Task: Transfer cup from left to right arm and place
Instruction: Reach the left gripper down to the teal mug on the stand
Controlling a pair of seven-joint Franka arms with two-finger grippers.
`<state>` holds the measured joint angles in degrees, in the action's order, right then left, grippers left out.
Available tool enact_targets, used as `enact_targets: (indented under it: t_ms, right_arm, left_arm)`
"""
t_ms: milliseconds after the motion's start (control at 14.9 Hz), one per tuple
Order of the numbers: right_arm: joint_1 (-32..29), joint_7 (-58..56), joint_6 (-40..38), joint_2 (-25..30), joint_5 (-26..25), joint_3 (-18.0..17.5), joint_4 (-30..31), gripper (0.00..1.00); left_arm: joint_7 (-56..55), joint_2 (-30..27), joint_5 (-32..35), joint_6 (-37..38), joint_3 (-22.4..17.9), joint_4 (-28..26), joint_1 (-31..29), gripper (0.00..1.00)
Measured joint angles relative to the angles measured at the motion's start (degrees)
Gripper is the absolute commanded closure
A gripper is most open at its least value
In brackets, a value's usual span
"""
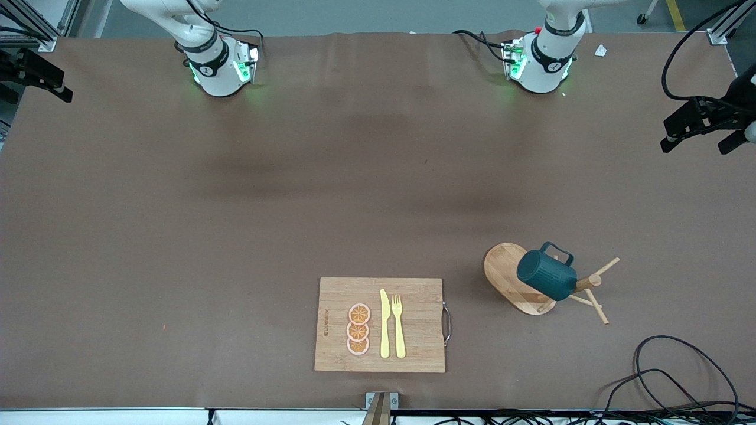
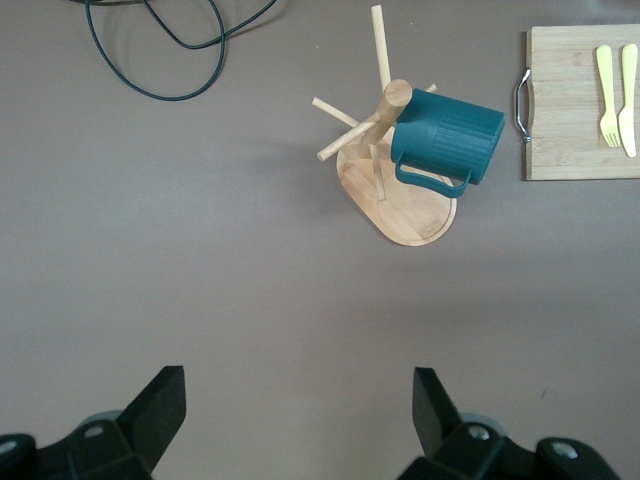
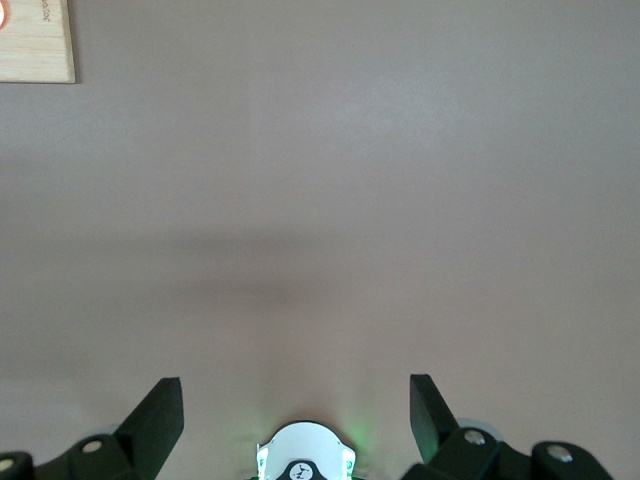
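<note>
Item: the cup (image 1: 546,274), dark teal, ribbed, loop handle. It hangs tilted on a peg of the wooden rack (image 1: 512,276), mouth toward the post, so I cannot see inside it. The rack stands toward my left arm's end of the table.

Item: cutting board (image 1: 336,348), well apart from the rack, toward my right arm's end. On it: three orange slices (image 1: 358,329) in a row, a yellow knife (image 1: 384,324) and a yellow fork (image 1: 398,326) side by side.

Item: my left gripper (image 2: 293,410), released, fingers spread wide, hanging over bare table with nothing between them.

Item: my right gripper (image 3: 295,412), likewise released and empty, over bare table.

Item: loose black cable (image 1: 679,372) near the rack, nearer the front camera.
</note>
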<state>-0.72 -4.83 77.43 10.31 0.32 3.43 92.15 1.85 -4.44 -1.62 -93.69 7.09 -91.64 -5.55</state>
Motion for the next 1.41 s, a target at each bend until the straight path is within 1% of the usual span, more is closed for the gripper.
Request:
enact_targets:
  t_ms: [403,538,807,1008,1210,1412]
  right_arm:
    - [0.00,0.00,0.00,0.00,0.00,0.00,0.00,0.00]
    - [0.00,0.00,-0.01,0.00,0.00,0.00,0.00,0.00]
    - [0.00,0.00,-0.04,0.00,0.00,0.00,0.01,0.00]
    - [0.00,0.00,-0.09,0.00,0.00,0.01,0.02,0.00]
    - [0.00,0.00,-0.11,0.00,0.00,0.01,0.03,0.00]
    - [0.00,0.00,-0.22,0.00,0.00,0.01,0.04,0.00]
  left_arm:
    - [0.63,0.13,-0.06,-0.05,0.01,0.05,0.02,0.00]
    - [2.89,0.50,-0.09,0.02,0.35,-0.05,0.30,0.00]
    - [11.79,3.88,-0.11,-0.46,2.30,-0.08,1.61,0.00]
    - [22.99,6.68,0.92,-3.84,3.73,-0.06,1.80,0.01]
    - [31.43,8.76,1.96,-5.70,4.85,-0.03,1.87,0.02]
    - [44.36,11.08,2.13,-8.60,5.71,-0.04,2.12,0.02]
